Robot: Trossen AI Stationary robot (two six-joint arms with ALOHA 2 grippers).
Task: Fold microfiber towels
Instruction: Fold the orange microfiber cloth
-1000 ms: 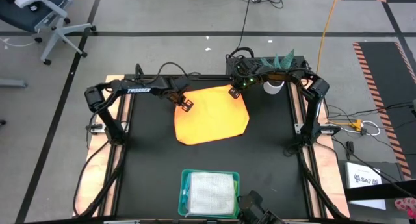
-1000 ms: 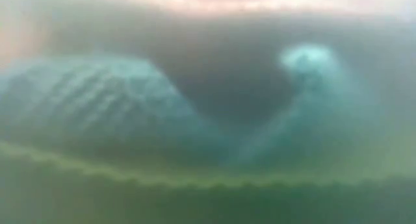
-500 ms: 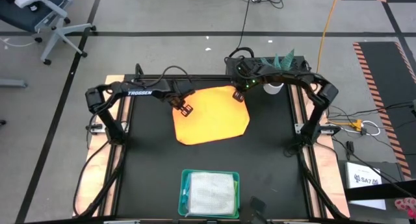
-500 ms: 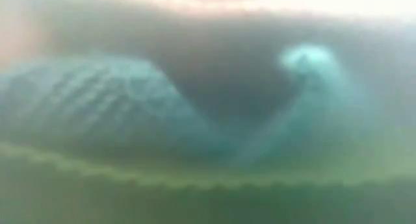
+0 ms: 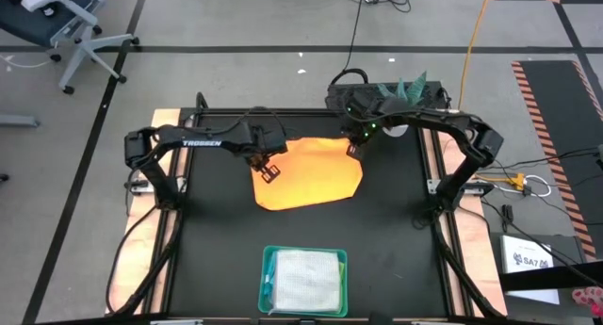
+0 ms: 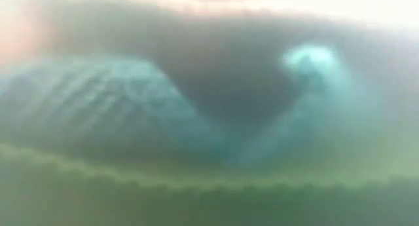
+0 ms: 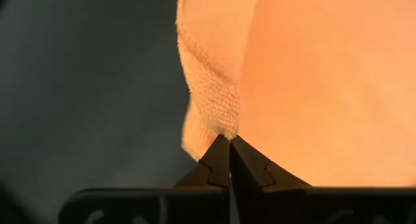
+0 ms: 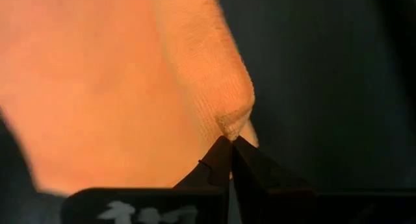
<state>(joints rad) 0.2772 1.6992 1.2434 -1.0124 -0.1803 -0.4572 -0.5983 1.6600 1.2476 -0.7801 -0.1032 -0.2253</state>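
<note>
Yellow-orange towel [image 5: 309, 171] lies spread on the black table [image 5: 396, 240], between the two grippers at the far half of the work surface. Left gripper [image 5: 268, 170] is clamped shut on the towel's far-left corner; the left wrist view shows the fingertips [image 7: 220, 160] meeting on a raised fold of the cloth [image 7: 312, 87], with the hem running away from the pinch point. Right gripper [image 5: 356, 146] is likewise clamped shut on the far-right corner; the right wrist view shows a rounded bulge of fabric [image 8: 117, 81] standing just ahead of its closed fingertips [image 8: 224, 160]. The rest of the towel lies flat on the table on the near side of both grippers.

Pale grey-white towel [image 5: 303, 280] sits folded in the teal tray [image 5: 267, 268] at the near edge of the table, well apart from both grippers.

Low view is blocked by blurred turquoise cloth [image 6: 111, 108] close to the lens; nothing of the grippers can be made out there.
</note>
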